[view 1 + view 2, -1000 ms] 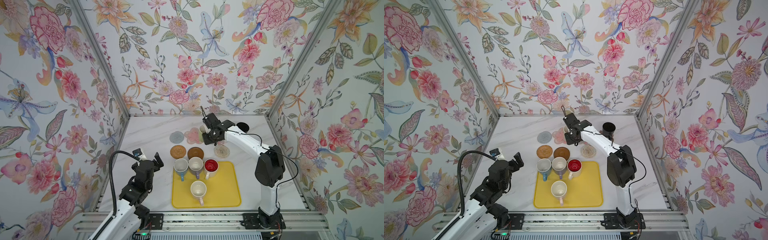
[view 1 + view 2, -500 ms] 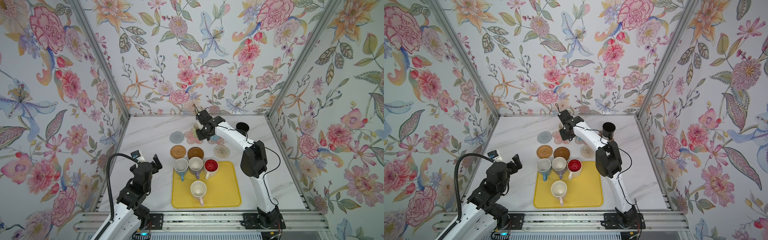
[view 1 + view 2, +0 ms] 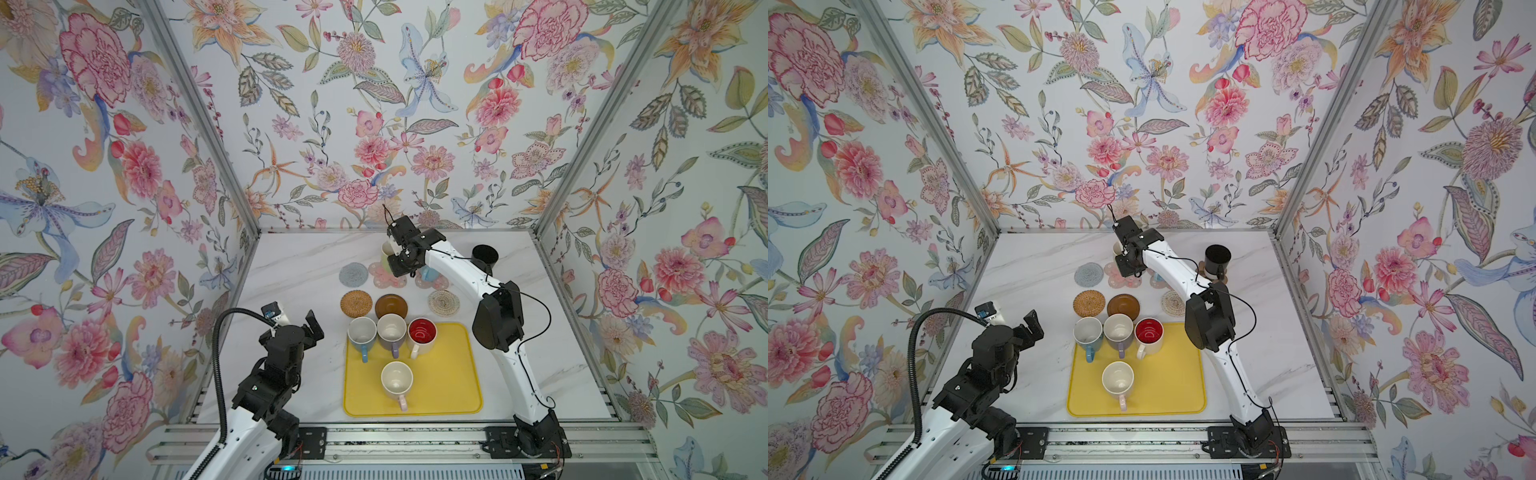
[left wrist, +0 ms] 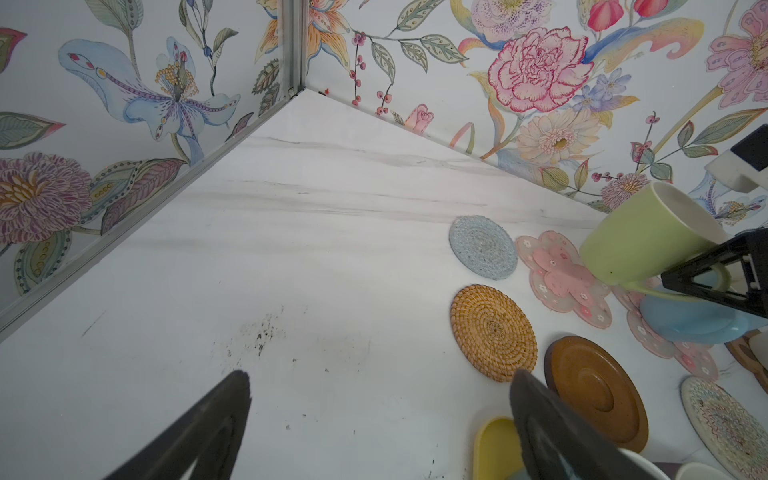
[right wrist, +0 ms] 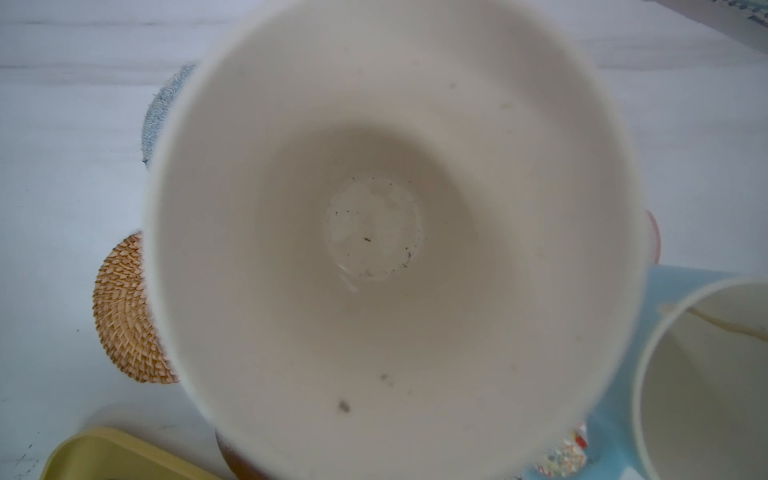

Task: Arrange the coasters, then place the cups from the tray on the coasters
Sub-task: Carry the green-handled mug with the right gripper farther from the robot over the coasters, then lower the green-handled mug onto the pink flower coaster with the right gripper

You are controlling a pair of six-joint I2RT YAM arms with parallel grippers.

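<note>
My right gripper (image 3: 400, 261) is shut on the handle of the pale green cup (image 4: 640, 237). The cup hangs tilted just above the left pink flower coaster (image 3: 384, 277), and its white inside (image 5: 374, 228) fills the right wrist view. A blue cup (image 3: 428, 273) stands on the other pink flower coaster (image 3: 434, 283). The black cup (image 3: 485, 257) stands at the back right. On the yellow tray (image 3: 453, 374) stand a blue cup (image 3: 362, 331), a lilac cup (image 3: 392, 328), a red-inside cup (image 3: 422, 331) and a pale pink cup (image 3: 397, 378). My left gripper (image 3: 308, 332) is open and holds nothing, left of the tray.
The grey-blue coaster (image 3: 352, 274) lies bare at the left end of the back row; the rattan coaster (image 3: 356, 303), brown wooden disc (image 3: 391, 306) and cream rope spiral (image 3: 444, 302) lie bare between the tray and the back row. Flowered walls close in the left, back and right sides.
My right arm has carried the green cup leftward, from beside the blue cup to over the left pink flower coaster. The left arm has barely shifted and stays open.
</note>
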